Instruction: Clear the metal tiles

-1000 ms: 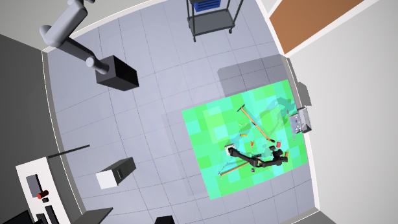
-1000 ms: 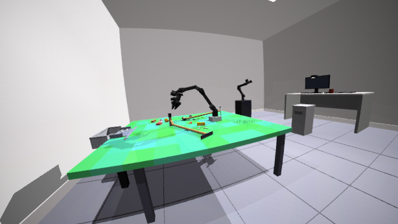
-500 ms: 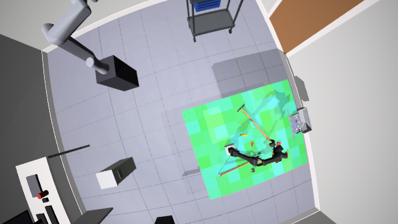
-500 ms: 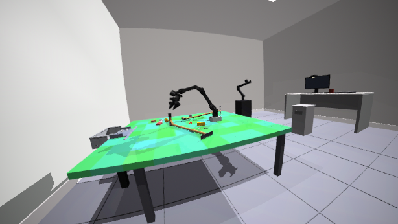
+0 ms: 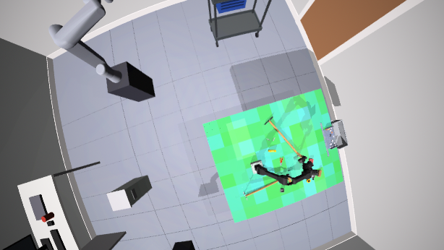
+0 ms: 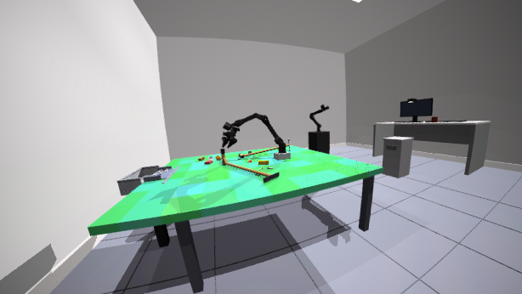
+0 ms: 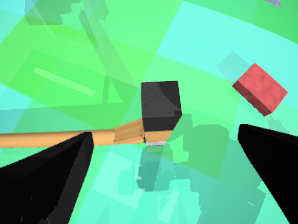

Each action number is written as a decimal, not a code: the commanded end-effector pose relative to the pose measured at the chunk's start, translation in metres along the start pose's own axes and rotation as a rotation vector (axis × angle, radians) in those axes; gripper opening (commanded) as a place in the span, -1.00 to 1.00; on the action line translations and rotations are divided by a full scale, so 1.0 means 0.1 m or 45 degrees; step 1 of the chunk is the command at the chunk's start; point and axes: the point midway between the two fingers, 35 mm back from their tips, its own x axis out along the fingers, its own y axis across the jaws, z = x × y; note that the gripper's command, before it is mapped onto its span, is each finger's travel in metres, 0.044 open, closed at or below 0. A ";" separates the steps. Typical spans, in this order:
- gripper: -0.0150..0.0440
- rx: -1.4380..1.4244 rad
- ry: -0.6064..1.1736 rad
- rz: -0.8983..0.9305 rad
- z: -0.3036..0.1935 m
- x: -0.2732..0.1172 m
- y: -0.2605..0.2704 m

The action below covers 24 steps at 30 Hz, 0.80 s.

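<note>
The gripper (image 5: 306,160) (image 6: 227,146) (image 7: 166,135), spread wide and empty, hovers over the upright dark grip of the long scraper (image 5: 285,139) (image 6: 247,169) (image 7: 55,139), which lies mid-counter. The tile-strewn plate (image 5: 327,145) (image 6: 163,174) and catch box (image 5: 344,136) (image 6: 127,187) sit at the counter's (image 5: 220,139) (image 6: 217,199) (image 7: 205,35) wall-side edge.

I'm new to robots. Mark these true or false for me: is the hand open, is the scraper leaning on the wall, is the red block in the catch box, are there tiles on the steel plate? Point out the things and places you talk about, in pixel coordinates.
1. The hand (image 5: 303,158) (image 6: 226,144) (image 7: 166,135) is open and holding nothing. True.
2. The long scraper (image 5: 285,138) (image 6: 244,168) (image 7: 100,137) leans against the wall. False: its handle lies along the table.
3. The red block (image 5: 311,160) (image 6: 208,161) (image 7: 261,89) is in the catch box (image 5: 344,133) (image 6: 127,187). False: it is on the table.
4. Small tiles lie on the steel plate (image 5: 330,145) (image 6: 162,174). True.
</note>
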 end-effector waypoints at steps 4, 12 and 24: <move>1.00 -0.006 0.000 0.007 -0.01 0.11 0.01; 1.00 -0.006 0.000 0.007 -0.01 0.24 0.00; 1.00 -0.006 -0.002 0.006 0.00 0.44 0.00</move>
